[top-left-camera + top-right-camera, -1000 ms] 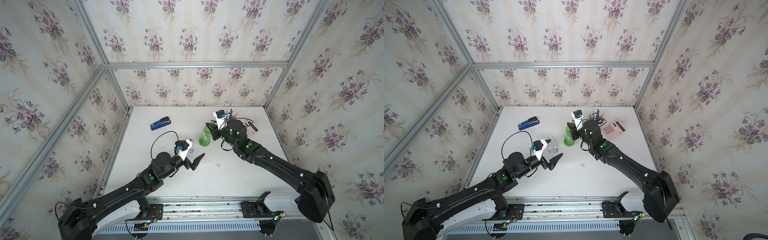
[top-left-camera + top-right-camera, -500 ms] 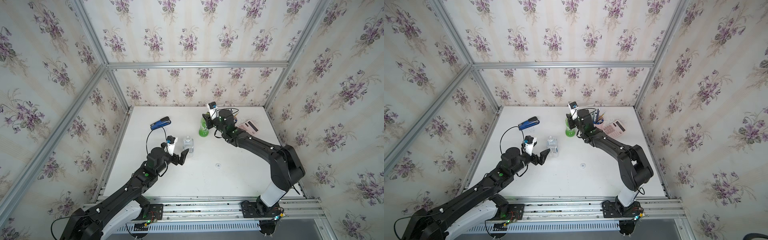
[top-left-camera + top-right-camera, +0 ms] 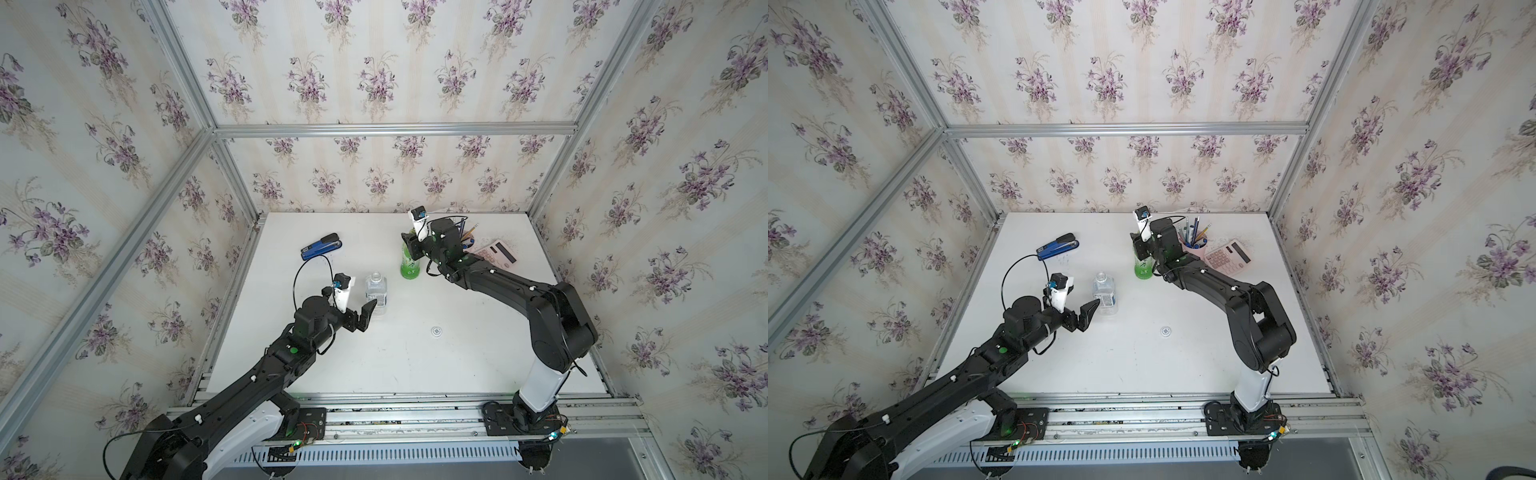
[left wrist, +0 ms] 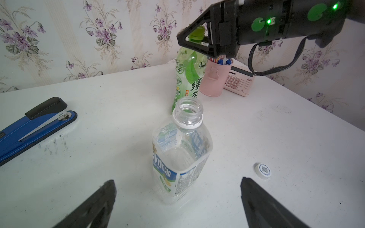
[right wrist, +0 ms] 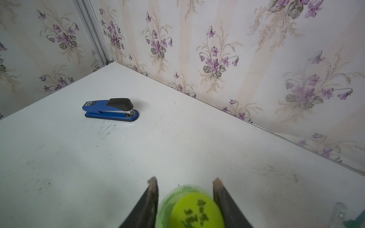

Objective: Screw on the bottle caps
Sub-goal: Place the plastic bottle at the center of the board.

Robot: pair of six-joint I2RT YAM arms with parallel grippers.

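The green bottle (image 3: 409, 266) (image 3: 1143, 268) (image 4: 188, 79) stands upright at the back of the table with its yellow-green cap (image 5: 197, 211) (image 4: 197, 33) on the neck. My right gripper (image 5: 185, 179) (image 3: 411, 245) reaches over it, jaws open on either side of the cap, with a gap on one side. The clear labelled bottle (image 3: 376, 291) (image 3: 1105, 295) (image 4: 181, 154) stands uncapped, neck open. My left gripper (image 4: 177, 180) (image 3: 360, 303) is wide open, its tips high above the bottle's base and well apart from it. The white cap (image 3: 436, 331) (image 3: 1165, 331) (image 4: 263, 170) lies flat on the table.
A blue stapler (image 3: 321, 246) (image 4: 33, 122) (image 5: 110, 109) lies at the back left. A pink pen cup (image 3: 1194, 245) (image 4: 215, 79) and a pink calculator (image 3: 496, 253) (image 3: 1227, 255) sit to the right of the green bottle, close to my right arm. Papered walls enclose the table on three sides.
My right jaws have parted around the yellow-green cap, and that arm's elbow has folded back. My left arm has drawn back to the left, uncovering the clear bottle.
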